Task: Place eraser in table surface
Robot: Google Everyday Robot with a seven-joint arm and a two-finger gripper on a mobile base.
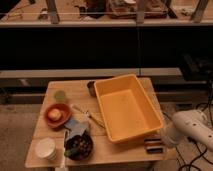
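The eraser, a small dark block with pale stripes, is at the front right corner of the tan slatted table surface, just below the yellow bin's near corner. My gripper is right at the eraser's right end, reaching in from the white arm at the lower right. Whether the eraser rests on the wood or is held just above it cannot be made out.
A big yellow bin fills the table's right half. On the left are a green cup, an orange bowl, a grey-blue cloth, a dark bowl and a white cup. A dark cup stands by the bin's back left corner.
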